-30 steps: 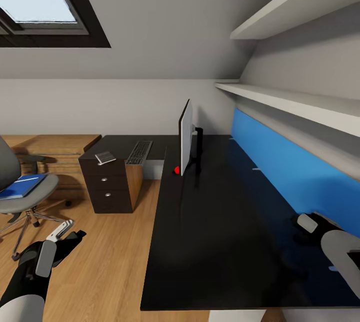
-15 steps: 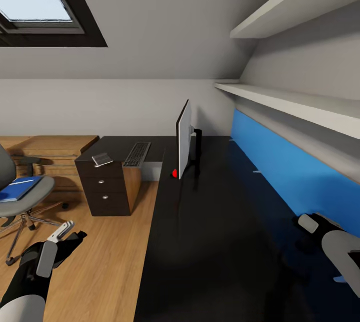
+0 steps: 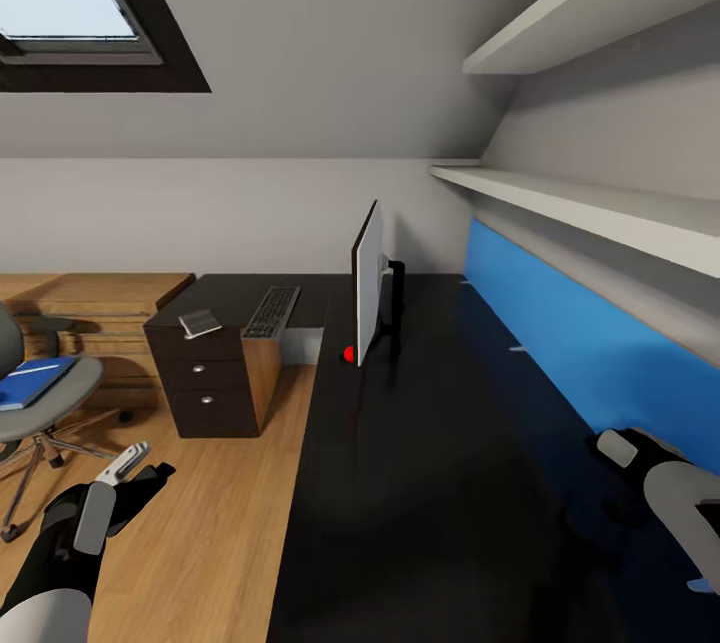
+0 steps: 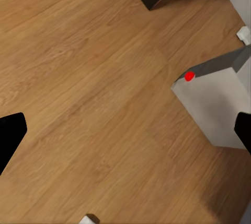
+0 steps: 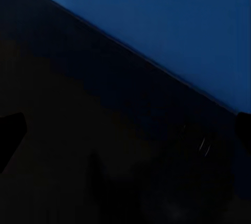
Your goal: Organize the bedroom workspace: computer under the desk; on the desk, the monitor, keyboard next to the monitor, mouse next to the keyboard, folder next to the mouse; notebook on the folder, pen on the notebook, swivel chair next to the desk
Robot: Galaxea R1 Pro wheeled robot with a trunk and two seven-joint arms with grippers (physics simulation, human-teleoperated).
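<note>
One monitor [image 3: 368, 281], one keyboard [image 3: 272, 311] — both on the desk [image 3: 420, 483].

The left arm [image 3: 55, 563] has a pale grey rounded shell at its near end, then a black segment banded with a lighter grey strap-like panel along its top. It ends in the left gripper [image 3: 140, 463], whose black body carries one white-grey finger beside a black one. In the left wrist view the fingertips [image 4: 10, 132] show as plain flat black shapes. The right arm [image 3: 685, 513] has a smooth light grey cylindrical shell, and beyond it a black wrist housing with a rounded grey pad on top. The right gripper's fingertips [image 5: 9, 130] likewise show as matte black.
</note>
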